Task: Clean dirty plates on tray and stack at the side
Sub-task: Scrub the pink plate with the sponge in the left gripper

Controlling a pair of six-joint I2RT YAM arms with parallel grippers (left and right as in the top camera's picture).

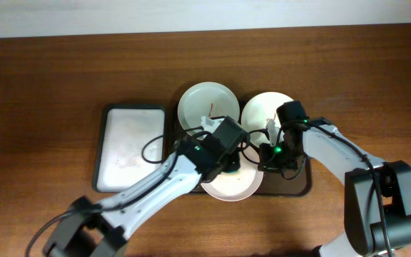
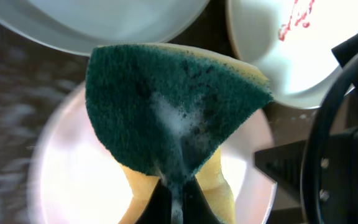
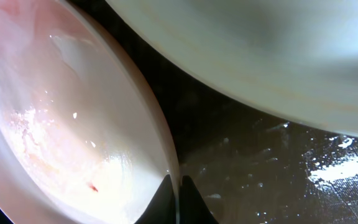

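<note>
With left tool (image 2: pixel 178 200) clamped on sponge (image 2: pixel 179 118) and right tool (image 3: pixel 178 190) pinching the pinkish plate (image 3: pixel 61 124) rim at the front of the tray (image 3: pixel 260 168), press flat, scrub in circles, chase the red speck (image 3: pixel 92 186).

A white tray with dark rim (image 1: pixel 133 148) lies flat on the brown wooden desk (image 1: pixel 41 86). A yellow sponge (image 2: pixel 173 118) (green scouring face outward, foam-flecked) is folded double.

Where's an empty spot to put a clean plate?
The bare wooden table left of the small white tray, or along the back behind the brown tray. The white tray's inside is free too. The brown tray is crowded: two whitish plates, pinkish plate, the left gripper's sponge, the right gripper.
</note>
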